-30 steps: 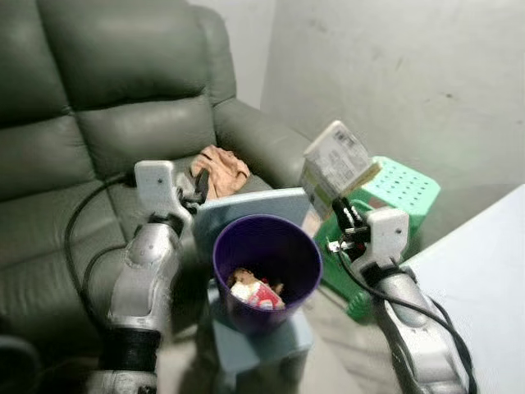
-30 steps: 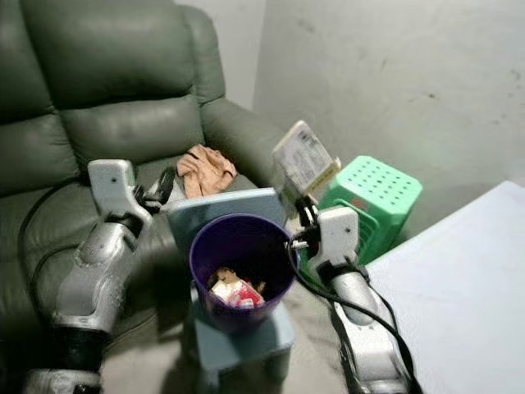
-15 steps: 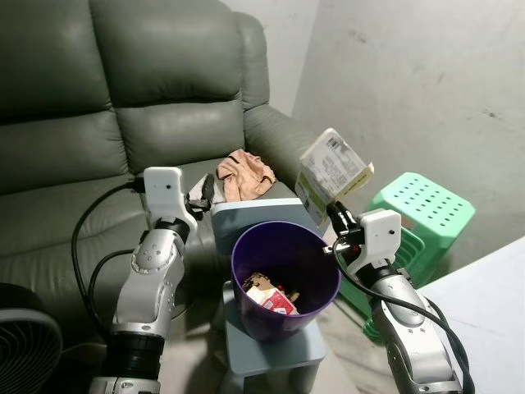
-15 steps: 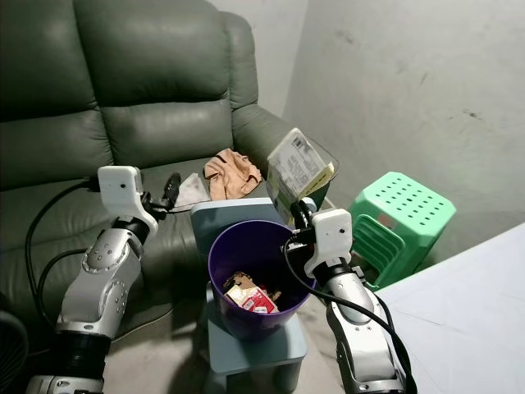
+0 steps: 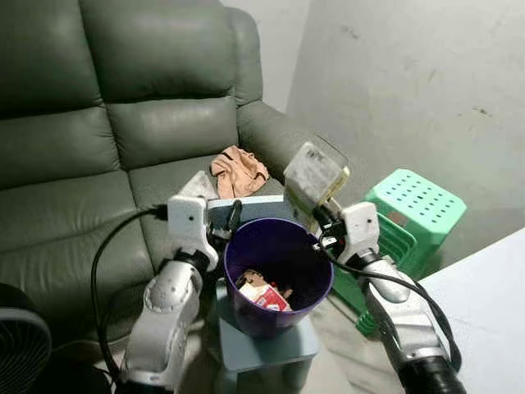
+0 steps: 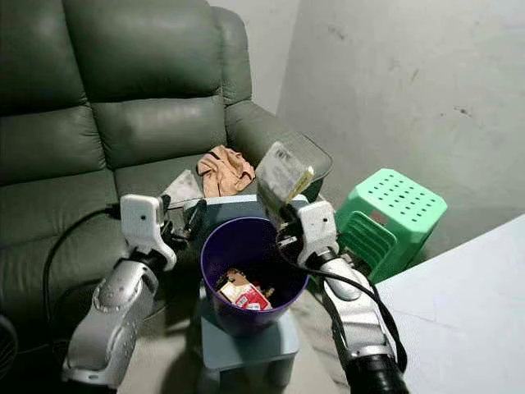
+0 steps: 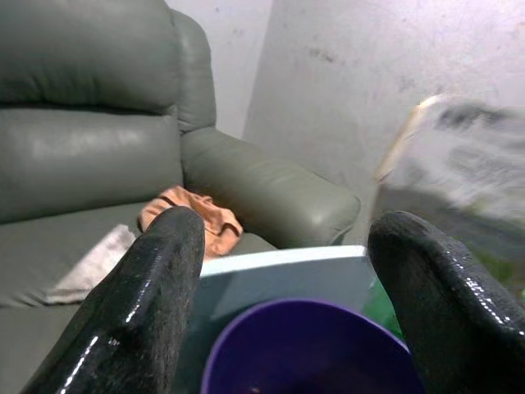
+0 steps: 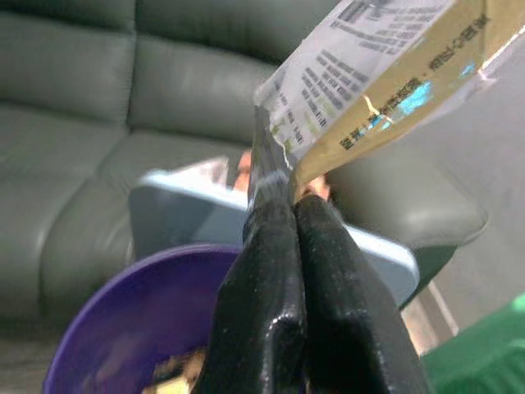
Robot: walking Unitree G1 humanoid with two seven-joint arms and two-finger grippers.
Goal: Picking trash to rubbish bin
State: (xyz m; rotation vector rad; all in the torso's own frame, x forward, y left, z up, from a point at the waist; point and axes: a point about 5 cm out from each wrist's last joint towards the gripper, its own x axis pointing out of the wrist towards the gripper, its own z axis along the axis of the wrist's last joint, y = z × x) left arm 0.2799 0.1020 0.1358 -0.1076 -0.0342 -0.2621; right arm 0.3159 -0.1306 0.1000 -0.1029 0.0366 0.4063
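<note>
Packet (image 5: 314, 174): a flat printed wrapper, held up just above the right side of the bin's rim, tilted, its lower edge pinched.
Bin (image 5: 279, 275): purple, open-topped, standing on a pale blue stool (image 5: 267, 345); it already holds some trash (image 5: 261, 292) at the bottom.
Right gripper (image 8: 283, 205): at the bin's right rim, fingers pressed together on the packet's lower edge.
Left gripper (image 7: 283, 271): at the bin's left rim, fingers spread wide, holding nothing.
Step in hand: likely the drop; the packet should be brought over the middle of the bin's mouth before the fingers part.
Advice: lower the packet toward the opening, since a light, flat wrapper may drift and catch on the rim or fall outside.
Surroundings: behind the bin a green sofa (image 5: 98, 123) with an orange cloth (image 5: 238, 171) on its seat; right of the bin a green stool (image 5: 414, 201).
</note>
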